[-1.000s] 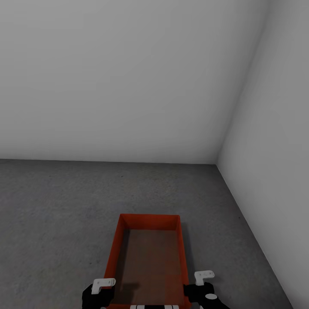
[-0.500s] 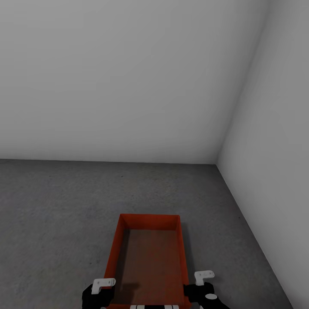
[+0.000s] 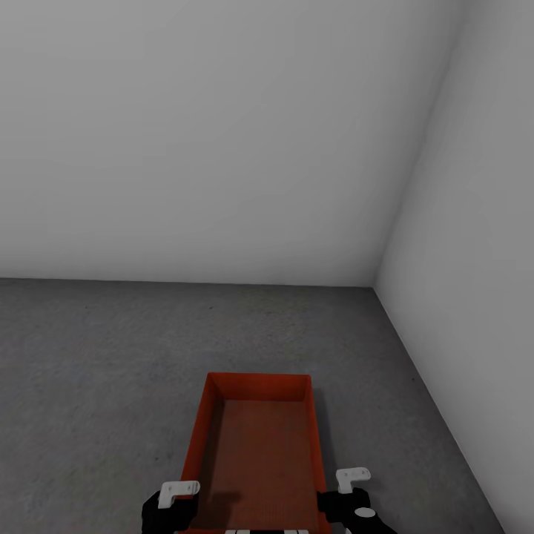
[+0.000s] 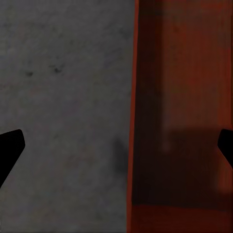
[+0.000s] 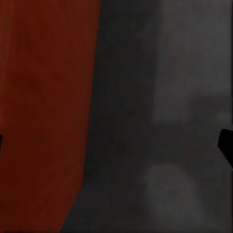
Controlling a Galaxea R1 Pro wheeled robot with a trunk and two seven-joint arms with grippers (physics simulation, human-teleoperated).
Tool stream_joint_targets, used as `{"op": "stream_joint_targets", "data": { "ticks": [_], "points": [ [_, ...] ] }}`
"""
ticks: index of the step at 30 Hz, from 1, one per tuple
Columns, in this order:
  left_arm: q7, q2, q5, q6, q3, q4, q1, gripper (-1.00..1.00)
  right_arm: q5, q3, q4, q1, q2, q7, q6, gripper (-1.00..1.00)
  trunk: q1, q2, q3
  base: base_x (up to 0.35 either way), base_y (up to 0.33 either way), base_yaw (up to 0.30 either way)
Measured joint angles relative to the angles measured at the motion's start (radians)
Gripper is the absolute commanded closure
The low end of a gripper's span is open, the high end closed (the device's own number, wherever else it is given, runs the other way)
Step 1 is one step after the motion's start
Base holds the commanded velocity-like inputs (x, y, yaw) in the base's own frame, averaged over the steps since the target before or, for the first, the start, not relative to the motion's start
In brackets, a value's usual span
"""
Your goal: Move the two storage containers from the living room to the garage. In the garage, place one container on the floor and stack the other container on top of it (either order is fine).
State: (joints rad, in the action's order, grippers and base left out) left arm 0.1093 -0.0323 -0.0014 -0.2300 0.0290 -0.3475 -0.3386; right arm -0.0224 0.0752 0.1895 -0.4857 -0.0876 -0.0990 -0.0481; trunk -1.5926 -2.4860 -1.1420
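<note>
One orange-red storage container (image 3: pixel 256 452) lies lengthwise on the dark-grey concrete floor (image 3: pixel 104 356) of the garage, near a corner of pale walls. My left gripper (image 3: pixel 172 498) is at its near left wall and my right gripper (image 3: pixel 347 493) at its near right wall. In the left wrist view the left gripper (image 4: pixel 118 148) is open, its black fingertips (image 4: pixel 9 150) far apart, one over the floor, the other inside the container (image 4: pixel 184 121). In the right wrist view the right gripper (image 5: pixel 114 143) is open too, beside the container wall (image 5: pixel 43 116).
A pale-grey wall (image 3: pixel 222 148) closes the room ahead and another wall (image 3: pixel 475 259) runs along the right, meeting in a corner a short way beyond the container. Bare concrete stretches to the left.
The whole picture has slid down a few pixels, so the camera has shifted slightly. The container's inside looks less shaded. Both grippers keep their places at its walls.
</note>
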Motion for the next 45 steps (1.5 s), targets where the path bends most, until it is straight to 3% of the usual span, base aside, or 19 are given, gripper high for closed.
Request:
{"op": "stream_joint_targets", "data": {
  "ticks": [45],
  "points": [
    [0.0,-0.001,0.0,0.001,0.0,0.0,0.0,-1.0,0.0,0.0,-0.001,0.0,0.0,0.0,0.0,-1.0,0.173,0.315,0.141,0.0,0.0,0.0]
  ]
}}
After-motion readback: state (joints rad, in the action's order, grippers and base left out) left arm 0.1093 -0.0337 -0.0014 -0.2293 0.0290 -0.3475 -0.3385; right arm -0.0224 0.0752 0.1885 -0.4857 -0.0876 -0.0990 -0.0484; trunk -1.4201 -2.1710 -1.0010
